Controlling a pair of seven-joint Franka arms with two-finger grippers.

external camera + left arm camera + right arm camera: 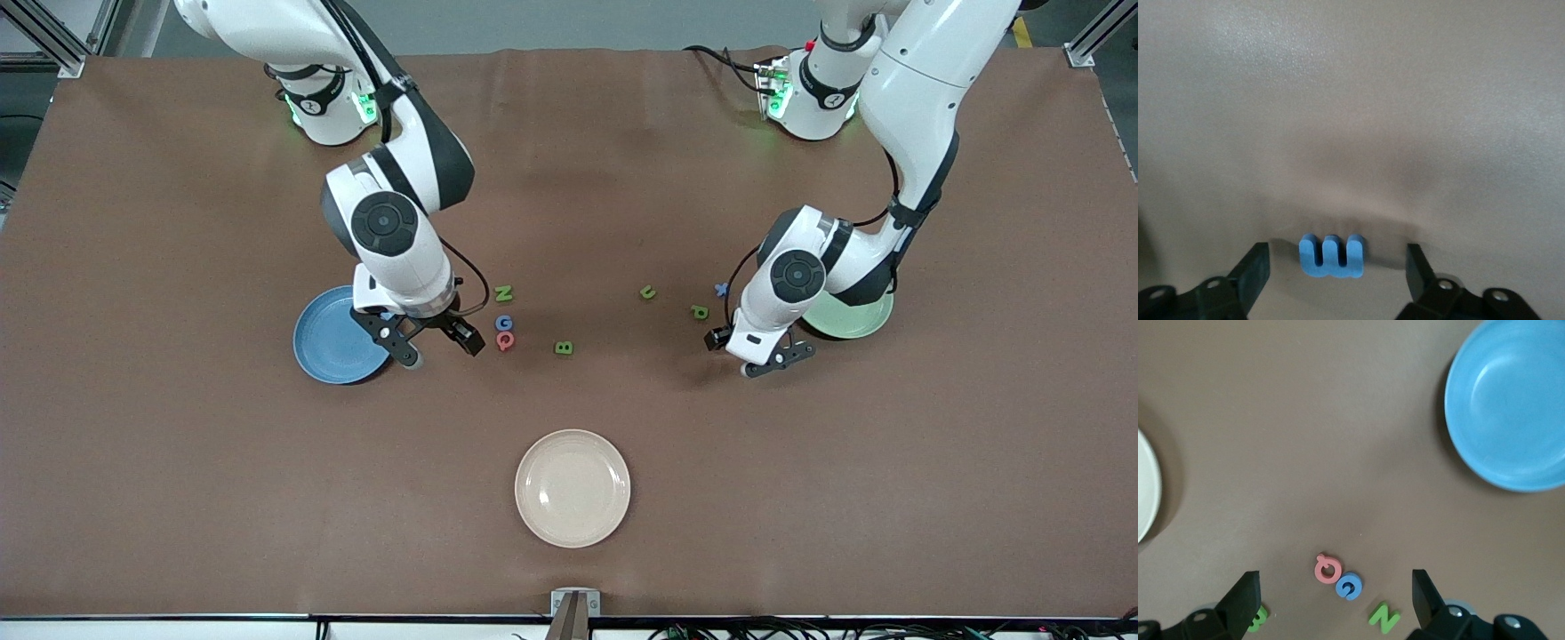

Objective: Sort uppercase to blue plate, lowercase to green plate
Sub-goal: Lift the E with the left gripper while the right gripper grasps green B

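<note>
Foam letters as the only readable signs: green N [504, 292], blue G [504, 322], pink Q [505, 340], green B [564, 348], blue m [1331, 255]

Even overhead light, bench [178, 444] w/ soft shadows under arms; left wrist view hazy, glare at 12 o'clock.

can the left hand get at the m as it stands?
Probably yes. The left hand is open low over the table with the blue m lying flat between its fingers, and nothing else is between them.

a cream plate [573, 488] sits on the brown table [178, 462].
</note>
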